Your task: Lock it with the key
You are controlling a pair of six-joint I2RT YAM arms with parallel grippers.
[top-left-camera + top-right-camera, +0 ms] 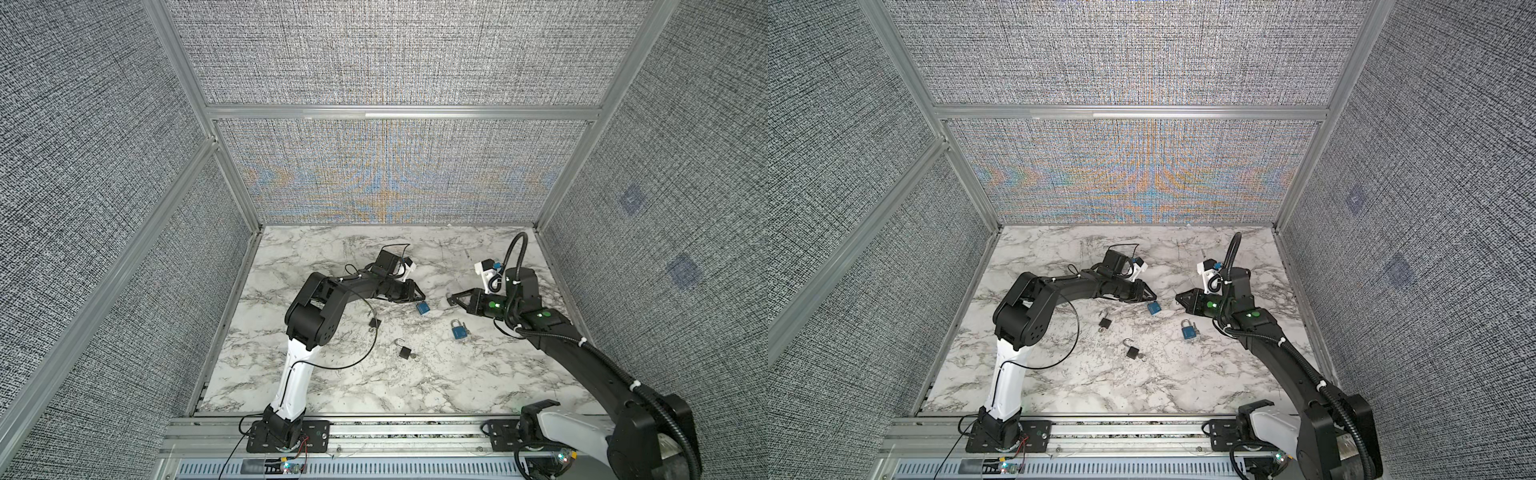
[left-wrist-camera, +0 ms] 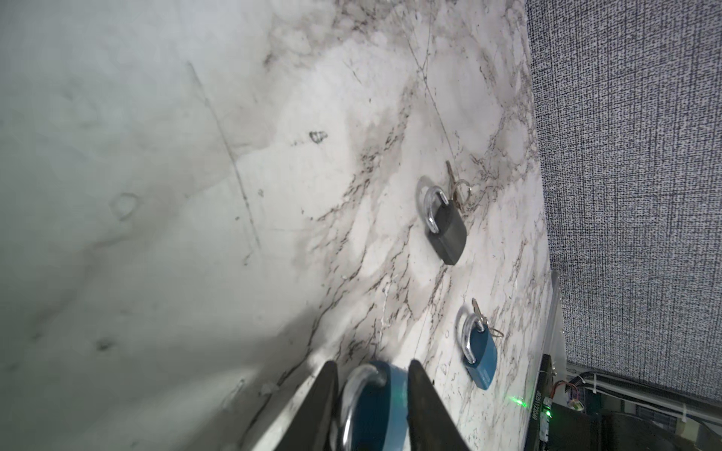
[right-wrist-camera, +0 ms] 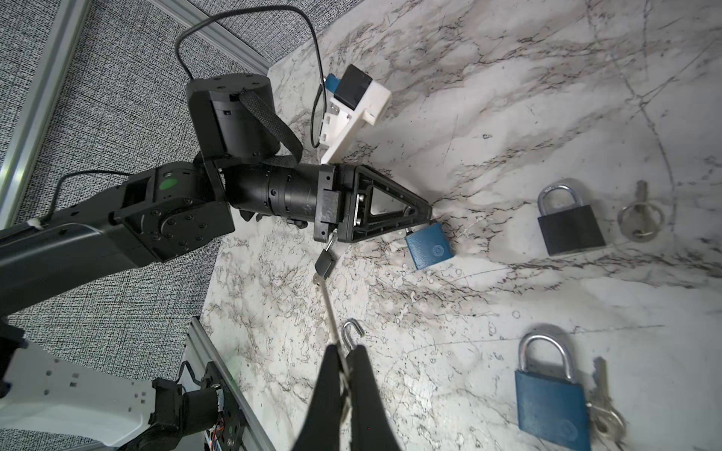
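Our right gripper (image 3: 345,351) clenches a thin silver key (image 3: 332,322), blade pointing left. Our left gripper (image 2: 373,363) stands released around a blue metal padlock (image 2: 386,410).

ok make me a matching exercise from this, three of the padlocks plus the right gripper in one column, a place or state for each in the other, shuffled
Things
1. bare blue padlock
2. blue padlock with keys
3. black padlock beside a key ring
4. right gripper

Places or states
a. jaws shut
b. between the jaws of the left gripper
c. rightmost padlock on the marble table
d. padlock nearest the table's front edge

Pairs: 1-b, 2-c, 3-d, 4-a
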